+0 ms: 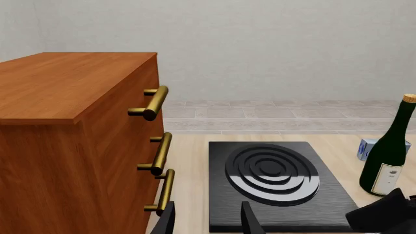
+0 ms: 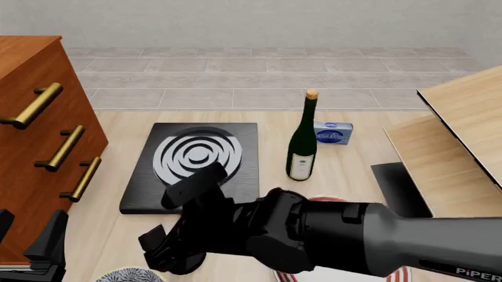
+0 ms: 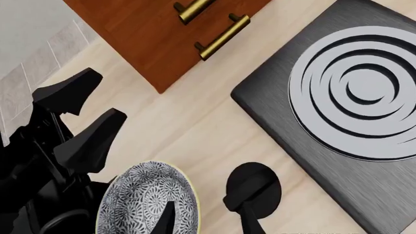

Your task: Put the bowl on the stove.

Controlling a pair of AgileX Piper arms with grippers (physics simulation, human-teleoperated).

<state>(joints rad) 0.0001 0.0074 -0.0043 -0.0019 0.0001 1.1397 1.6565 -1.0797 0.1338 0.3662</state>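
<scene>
Front view: the right arm (image 2: 345, 235), a dark grey body, fills the near foreground, crossing from the right side toward the left. Its right gripper (image 2: 166, 249) hangs at the near table edge beside the bowl (image 2: 129, 275), of which only a patterned sliver shows at the frame's lower border. In the right wrist view the two fingertips stand apart, one over the bowl's (image 3: 148, 201) inside near its rim and the other (image 3: 250, 219) outside it, over a small black oval knob (image 3: 252, 189) lying on the table (image 3: 195, 122); the jaws are spread and clasp nothing.

The left gripper (image 2: 32, 244) sits at the near left, next to the wooden cabinet (image 2: 39, 141); the left wrist view shows its fingers parted and empty.

The stove (image 2: 192, 167), a black slab with concentric pale rings, lies beyond the right gripper, bare on top, well apart from the bowl. A green wine bottle (image 2: 301, 141) stands upright just right of the stove, a small blue box (image 2: 333, 134) behind it. A red-ringed plate (image 2: 396, 275) is largely hidden under the right arm.
</scene>
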